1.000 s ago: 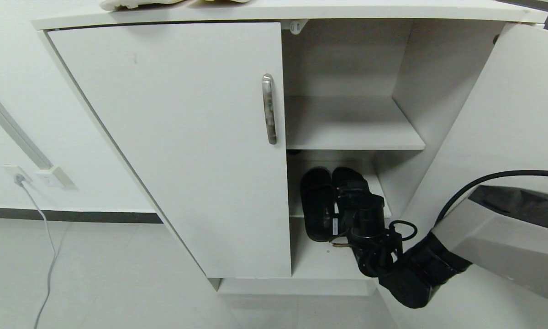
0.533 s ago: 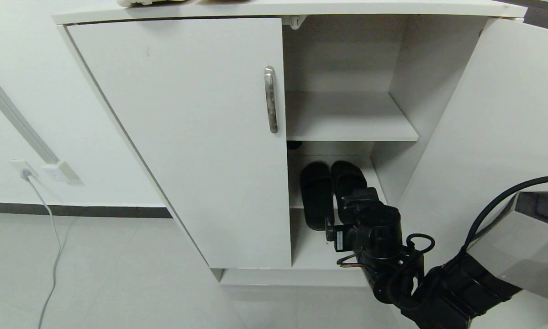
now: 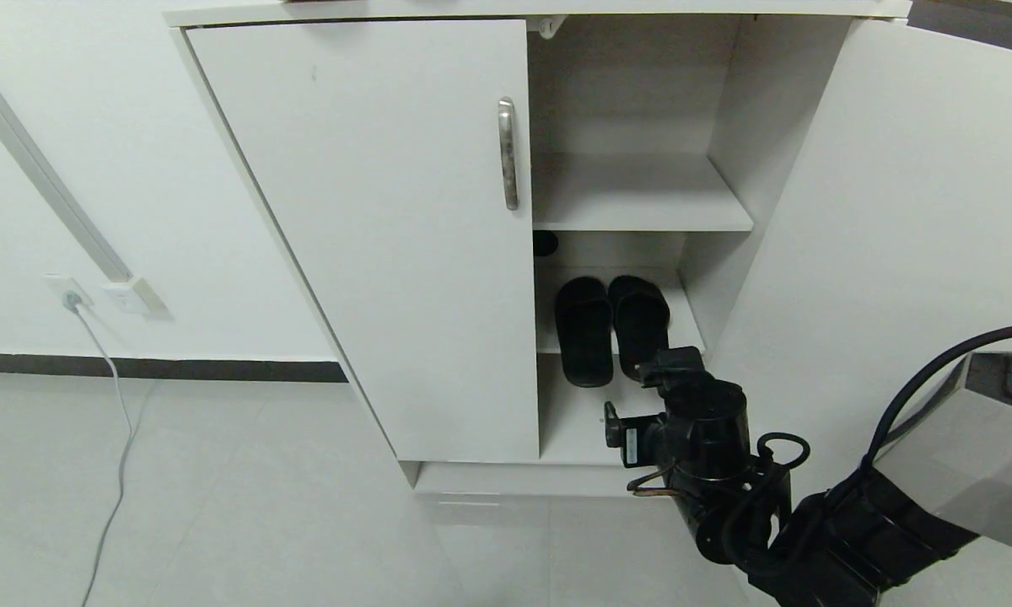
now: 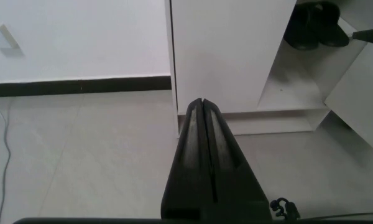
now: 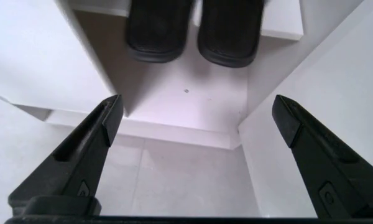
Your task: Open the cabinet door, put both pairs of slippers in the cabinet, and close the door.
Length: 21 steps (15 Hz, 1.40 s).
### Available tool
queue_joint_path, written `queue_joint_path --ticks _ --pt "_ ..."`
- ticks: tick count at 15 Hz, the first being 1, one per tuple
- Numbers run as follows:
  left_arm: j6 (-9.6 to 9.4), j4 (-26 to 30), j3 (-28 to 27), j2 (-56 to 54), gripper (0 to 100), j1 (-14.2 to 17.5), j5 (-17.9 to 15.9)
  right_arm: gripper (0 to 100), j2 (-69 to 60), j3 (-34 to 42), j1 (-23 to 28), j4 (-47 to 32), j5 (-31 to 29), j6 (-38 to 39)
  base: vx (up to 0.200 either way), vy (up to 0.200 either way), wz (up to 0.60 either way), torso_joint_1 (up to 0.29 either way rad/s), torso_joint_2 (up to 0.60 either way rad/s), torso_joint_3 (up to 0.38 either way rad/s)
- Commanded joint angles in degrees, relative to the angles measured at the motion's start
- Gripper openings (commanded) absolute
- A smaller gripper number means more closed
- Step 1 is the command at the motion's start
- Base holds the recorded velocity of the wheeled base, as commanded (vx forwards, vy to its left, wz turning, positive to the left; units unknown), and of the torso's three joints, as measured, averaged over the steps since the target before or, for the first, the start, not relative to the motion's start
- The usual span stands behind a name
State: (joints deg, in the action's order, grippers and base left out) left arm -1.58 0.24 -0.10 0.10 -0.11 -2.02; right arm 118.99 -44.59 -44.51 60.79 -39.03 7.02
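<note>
A pair of black slippers (image 3: 611, 327) lies side by side on the cabinet's lower shelf (image 3: 690, 330), toes inward; the pair (image 5: 196, 25) also lies ahead of my right wrist and shows as the slippers (image 4: 314, 28) from the left wrist. The right cabinet door (image 3: 877, 211) stands open and the left door (image 3: 388, 219) with its metal handle (image 3: 508, 152) is closed. My right gripper (image 3: 670, 364) is open and empty just in front of the bottom compartment, short of the slippers, its fingers (image 5: 87, 155) spread wide. My left gripper (image 4: 202, 109) is shut on nothing, over the floor left of the cabinet.
The upper shelf (image 3: 632, 196) is bare. A small dark object (image 3: 545, 243) sits behind the closed door's edge. A wall socket (image 3: 72, 299) with a grey cable (image 3: 118, 438) is at the left. Tiled floor (image 3: 219, 506) spreads in front.
The camera has shifted, so the cabinet sits differently in view. My right gripper has drawn back from the slippers, which stay on the lower shelf.
</note>
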Motion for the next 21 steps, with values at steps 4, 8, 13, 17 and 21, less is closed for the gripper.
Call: queue_joint_path --ticks 4,8,13,17,21 --pt "-0.09 0.02 0.01 -0.01 0 0.02 0.00 100 -0.16 0.03 0.04 0.03 0.10 -0.08 0.000 0.000 0.00 0.002 0.00 0.025" --pt "-0.09 0.02 0.01 -0.01 0 0.02 0.00 100 -0.16 -0.06 0.04 0.03 0.10 -0.25 0.000 0.000 0.00 0.001 0.00 0.183" --pt "-2.90 -0.07 0.01 -0.01 0 0.02 0.09 100 -0.16 -0.67 0.47 0.03 0.19 -0.52 0.000 0.000 0.00 0.002 0.00 0.120" --pt "-2.28 -0.07 0.01 -0.01 0 0.02 0.00 100 -0.08 -0.49 0.47 0.03 0.19 -0.43 0.000 0.000 0.00 0.000 0.00 0.000" --pt "-2.19 0.02 0.01 -0.01 0 0.02 0.00 100 0.10 -0.49 0.39 0.03 0.36 -0.43 0.000 0.200 0.00 0.000 0.00 0.004"
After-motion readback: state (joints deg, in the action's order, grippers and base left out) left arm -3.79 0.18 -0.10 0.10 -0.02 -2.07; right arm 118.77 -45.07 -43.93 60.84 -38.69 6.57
